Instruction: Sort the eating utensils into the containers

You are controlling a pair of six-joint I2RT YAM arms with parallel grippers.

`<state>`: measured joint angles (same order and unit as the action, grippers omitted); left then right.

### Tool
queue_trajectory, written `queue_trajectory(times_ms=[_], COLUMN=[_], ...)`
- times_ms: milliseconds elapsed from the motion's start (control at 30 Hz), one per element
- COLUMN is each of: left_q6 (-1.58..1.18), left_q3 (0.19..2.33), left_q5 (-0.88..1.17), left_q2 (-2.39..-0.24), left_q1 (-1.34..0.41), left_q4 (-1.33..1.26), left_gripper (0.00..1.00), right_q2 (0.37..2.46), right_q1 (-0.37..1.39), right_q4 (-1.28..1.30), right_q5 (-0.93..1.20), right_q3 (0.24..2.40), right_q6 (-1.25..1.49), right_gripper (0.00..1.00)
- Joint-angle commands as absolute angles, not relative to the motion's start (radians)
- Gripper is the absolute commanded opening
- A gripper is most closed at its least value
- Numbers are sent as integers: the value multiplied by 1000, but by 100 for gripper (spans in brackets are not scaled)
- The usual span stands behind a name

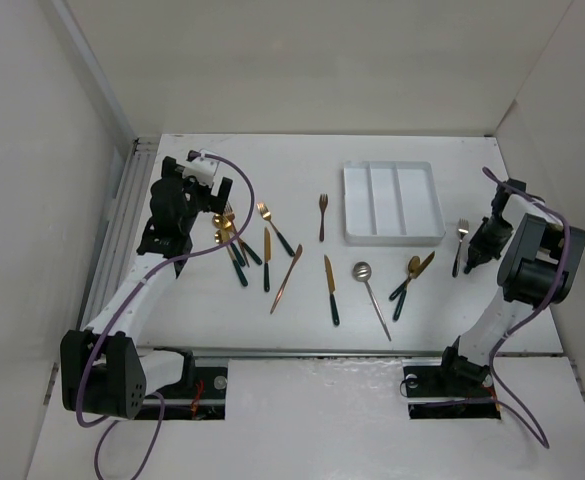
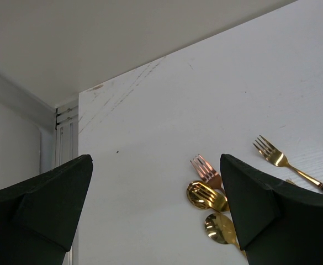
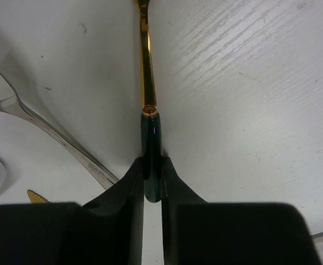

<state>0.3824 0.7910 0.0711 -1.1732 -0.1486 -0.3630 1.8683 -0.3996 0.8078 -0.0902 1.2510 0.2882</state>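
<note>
Fork (image 3: pixel 148 83) with a dark green handle, just right of the white tray (image 1: pixel 393 239), is pinched by the right gripper (image 3: pixel 152 171). The next move probably means letting go of it right where it lies. The left gripper (image 2: pixel 155 165) gapes wide above the far-left utensils (image 1: pixel 234 235).

This looks like a robotics lab test cell — a white table (image 1: pixel 272 170) boxed in by plain white panels (image 1: pixel 302 60), a ribbed metal rail (image 1: pixel 127 210) along its left side, the left arm (image 1: pixel 137 290) and right arm (image 1: pixel 532 265) bolted at the near edge, purple cables (image 1: pixel 517 405) trailing from both.
</note>
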Motion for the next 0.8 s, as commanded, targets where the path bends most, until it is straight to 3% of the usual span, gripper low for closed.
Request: queue_trajectory(times_ms=[0, 67, 300, 433, 600, 767], left_q6=[368, 368, 359, 325, 265, 265], left_q3=[785, 785, 785, 776, 795, 804], left_q5=[72, 72, 72, 86, 161, 161], left_q2=[-1152, -1152, -1143, -1143, -1161, -1161], left_q1=[-146, -146, -146, -146, -146, -146], left_q4=[-408, -408, -380, -380, -356, -334], left_gripper=[100, 100, 100, 100, 100, 100], right_q2=[1893, 1893, 1790, 1672, 1727, 1874], right_q1=[-402, -402, -402, -263, -14, 31], right_q4=[781, 781, 825, 793, 779, 761], right_q5=[-138, -166, -307, -351, -212, -149], right_q3=[1276, 1285, 1408, 1492, 1589, 1673], right_q6=[281, 281, 305, 223, 80, 71], right_gripper=[10, 0, 0, 0, 0, 0])
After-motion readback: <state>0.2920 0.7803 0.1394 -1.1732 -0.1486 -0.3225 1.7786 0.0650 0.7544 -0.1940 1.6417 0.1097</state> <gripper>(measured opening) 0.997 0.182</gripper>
